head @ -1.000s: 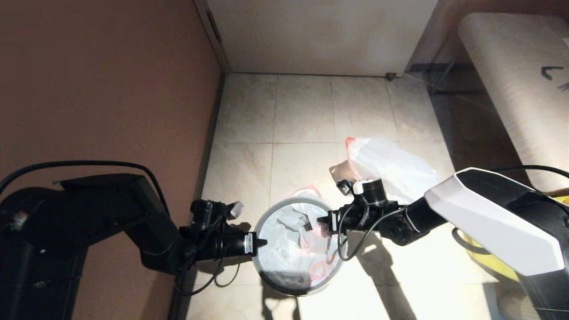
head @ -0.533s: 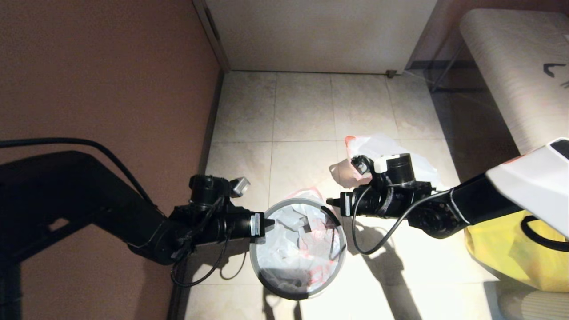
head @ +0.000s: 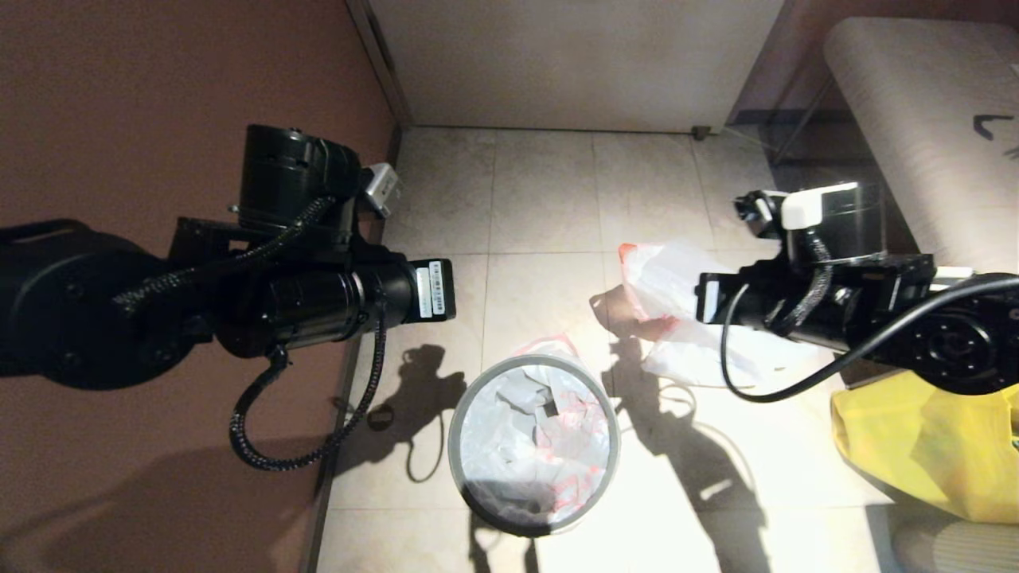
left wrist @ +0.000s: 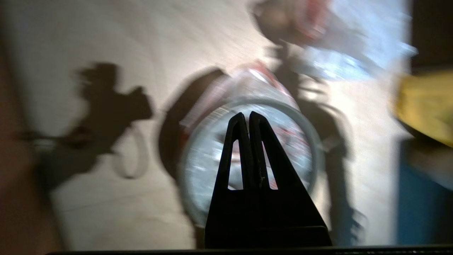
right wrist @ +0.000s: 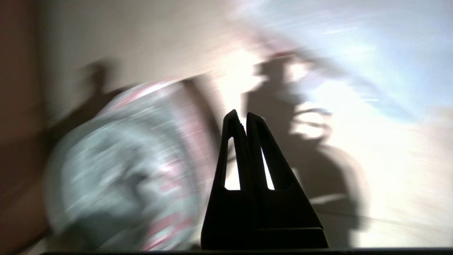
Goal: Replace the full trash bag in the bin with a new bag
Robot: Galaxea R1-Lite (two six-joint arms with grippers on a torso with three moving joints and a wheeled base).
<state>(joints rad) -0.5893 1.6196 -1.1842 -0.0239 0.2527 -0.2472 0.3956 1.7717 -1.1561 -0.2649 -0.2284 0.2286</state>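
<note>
Your round see-through bin [head: 533,446] with its grey hoop stands on the tiled floor [head: 541,207], lined by the crinkled red-printed new bag [head: 529,434]. The plain full trash bag [head: 677,318] lies beside it, partly hidden. Left claw [left wrist: 246,117] and right claw [right wrist: 240,117] are clenched, empty.

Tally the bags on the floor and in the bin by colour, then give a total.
White bags: 2, one lining the bin with red print, one nearly plain on the floor beside it.
Yellow bags: 1, on the floor.
Total: 3 bags.
</note>
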